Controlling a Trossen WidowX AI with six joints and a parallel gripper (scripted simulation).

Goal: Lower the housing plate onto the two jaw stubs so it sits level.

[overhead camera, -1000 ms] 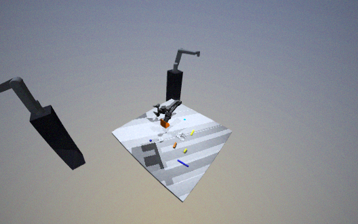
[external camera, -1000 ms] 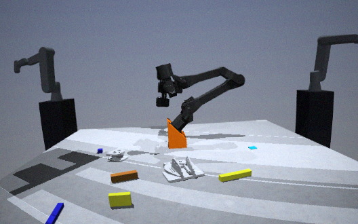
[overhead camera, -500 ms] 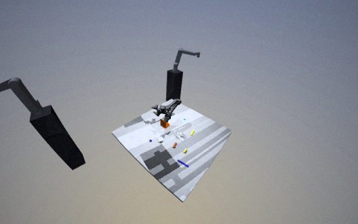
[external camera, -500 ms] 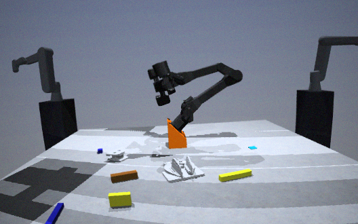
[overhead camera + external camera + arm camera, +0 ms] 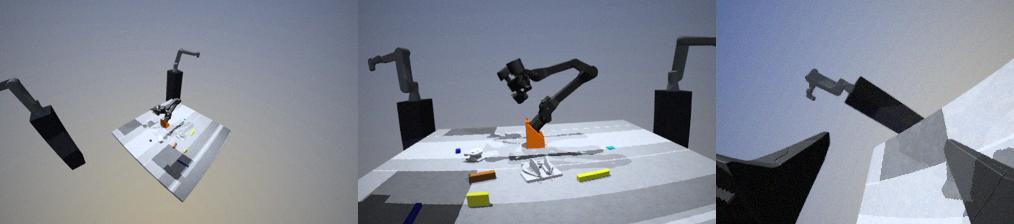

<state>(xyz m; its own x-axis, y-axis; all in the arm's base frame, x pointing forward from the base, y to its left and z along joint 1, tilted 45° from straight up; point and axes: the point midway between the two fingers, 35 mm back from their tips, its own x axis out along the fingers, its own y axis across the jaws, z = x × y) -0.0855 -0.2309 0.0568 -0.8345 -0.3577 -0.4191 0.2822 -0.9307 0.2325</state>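
Observation:
A white base (image 5: 181, 136) (image 5: 554, 174) lies on the table with two upright jaws (image 5: 534, 168) on it. No plate is seen lying over the jaws; their pins and stubs are too small to make out. A separate small white part (image 5: 161, 138) (image 5: 474, 155), apparently the housing plate, rests on the table left of the base in the exterior view. It looks raised on short supports. My gripper (image 5: 511, 87) (image 5: 888, 141) is open and empty, high above the table and well away from both white parts. Neither part can be recognised in the wrist view.
The orange arm mount (image 5: 165, 123) (image 5: 535, 138) stands behind the base. A brown block (image 5: 175, 145) (image 5: 482, 176), yellow block (image 5: 185, 151) (image 5: 478, 199), yellow bar (image 5: 192, 132) (image 5: 593, 175), dark blue bar (image 5: 183, 163) (image 5: 413, 213), blue cube (image 5: 150, 140) (image 5: 458, 151) and cyan piece (image 5: 184, 119) (image 5: 610, 147) lie around.

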